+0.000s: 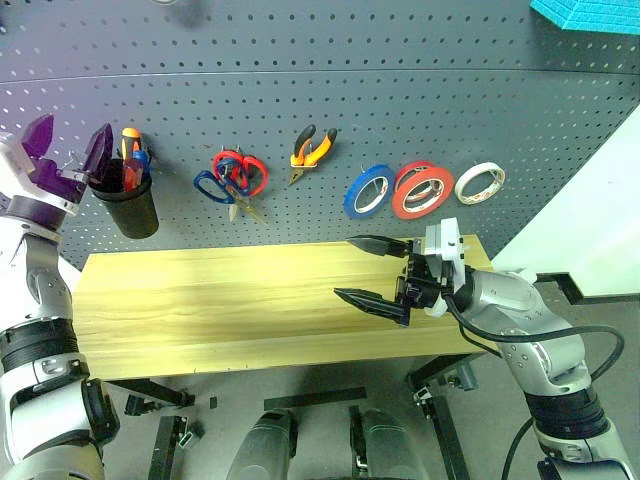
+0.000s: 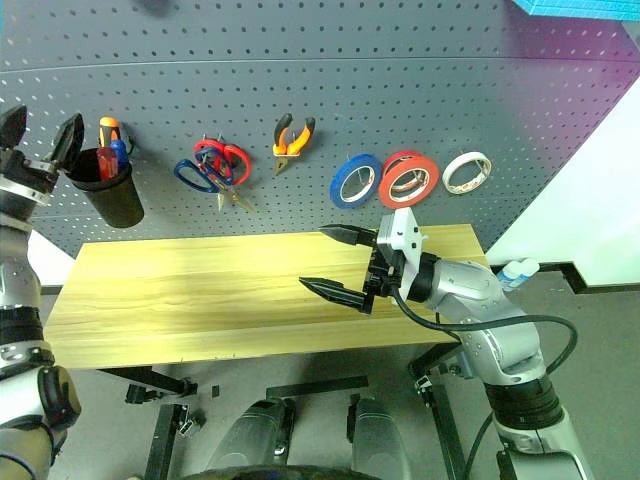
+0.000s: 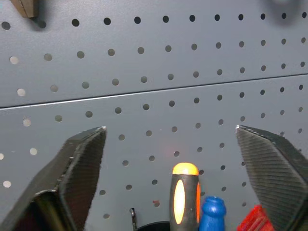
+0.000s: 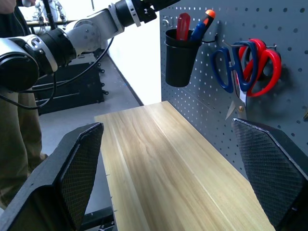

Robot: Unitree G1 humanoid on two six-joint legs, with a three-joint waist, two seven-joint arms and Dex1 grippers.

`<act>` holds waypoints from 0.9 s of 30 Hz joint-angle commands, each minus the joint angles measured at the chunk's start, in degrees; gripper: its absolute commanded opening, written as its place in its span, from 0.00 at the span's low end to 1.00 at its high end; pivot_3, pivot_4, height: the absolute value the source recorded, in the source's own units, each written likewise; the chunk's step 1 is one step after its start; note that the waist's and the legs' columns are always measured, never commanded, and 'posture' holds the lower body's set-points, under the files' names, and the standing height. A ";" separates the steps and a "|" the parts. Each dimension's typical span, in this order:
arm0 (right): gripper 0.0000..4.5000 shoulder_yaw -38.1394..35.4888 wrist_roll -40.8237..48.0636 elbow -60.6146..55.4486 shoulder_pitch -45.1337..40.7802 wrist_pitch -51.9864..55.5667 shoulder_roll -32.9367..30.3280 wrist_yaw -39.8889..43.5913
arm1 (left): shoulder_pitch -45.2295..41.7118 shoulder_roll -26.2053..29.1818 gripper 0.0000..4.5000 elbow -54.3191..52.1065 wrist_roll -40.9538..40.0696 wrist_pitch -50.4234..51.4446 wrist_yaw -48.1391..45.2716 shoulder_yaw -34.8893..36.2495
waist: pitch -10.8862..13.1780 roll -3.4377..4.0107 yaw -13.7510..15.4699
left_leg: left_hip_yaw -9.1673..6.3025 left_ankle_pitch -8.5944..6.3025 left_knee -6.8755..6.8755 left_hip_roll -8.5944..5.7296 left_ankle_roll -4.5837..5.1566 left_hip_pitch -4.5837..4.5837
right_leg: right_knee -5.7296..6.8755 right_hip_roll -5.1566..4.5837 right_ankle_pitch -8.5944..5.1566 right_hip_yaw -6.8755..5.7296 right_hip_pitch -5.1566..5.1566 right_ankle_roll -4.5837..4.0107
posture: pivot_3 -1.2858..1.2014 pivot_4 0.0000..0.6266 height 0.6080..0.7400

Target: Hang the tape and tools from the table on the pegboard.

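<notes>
My left claw (image 1: pixel 68 152) gaped empty above the black cup (image 1: pixel 127 205); withdrawing carelessly, I could probably have snagged the screwdriver handles (image 3: pixel 185 195). My right claw (image 1: pixel 378 270) hung wide, holding nothing.

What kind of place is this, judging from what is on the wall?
Probably a workshop or a lab set up as one: a dark pegboard carries pliers, scissors, rolls of tape and a black cup of tools, above a wooden table.

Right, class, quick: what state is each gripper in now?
Left gripper: open, holding nothing, above the black cup.
Right gripper: open, empty, over the table.
</notes>
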 commanded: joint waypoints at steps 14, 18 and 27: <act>1.00 -1.69 -6.50 2.01 3.23 -7.46 0.63 -4.13 | 21.85 -0.12 0.99 -28.11 -1.27 11.46 -5.49 -6.30 | -0.32 0.44 0.01 | 0.01 -0.06 0.19 0.08 0.09 0.20 | 0.00 0.00 0.06 0.08 0.29 -0.02 | 0.53 0.15 1.00; 1.00 -2.74 -11.74 7.42 6.80 -13.54 0.70 -6.58 | 24.25 -1.05 0.99 -22.89 2.12 7.55 -5.66 -6.45 | -0.44 0.60 0.26 | 0.04 -0.06 0.18 0.08 0.09 0.51 | -0.08 0.05 0.04 0.08 0.60 -0.04 | 0.52 0.16 1.00; 1.00 -8.06 -16.71 12.39 20.30 -24.87 -0.22 -8.89 | 31.45 -2.27 0.99 -13.42 9.19 -4.27 -7.29 -7.84 | -0.69 0.90 0.26 | 0.09 -0.11 0.09 0.13 0.17 0.70 | -0.34 -0.01 0.03 0.12 0.85 -0.04 | 0.52 0.16 1.00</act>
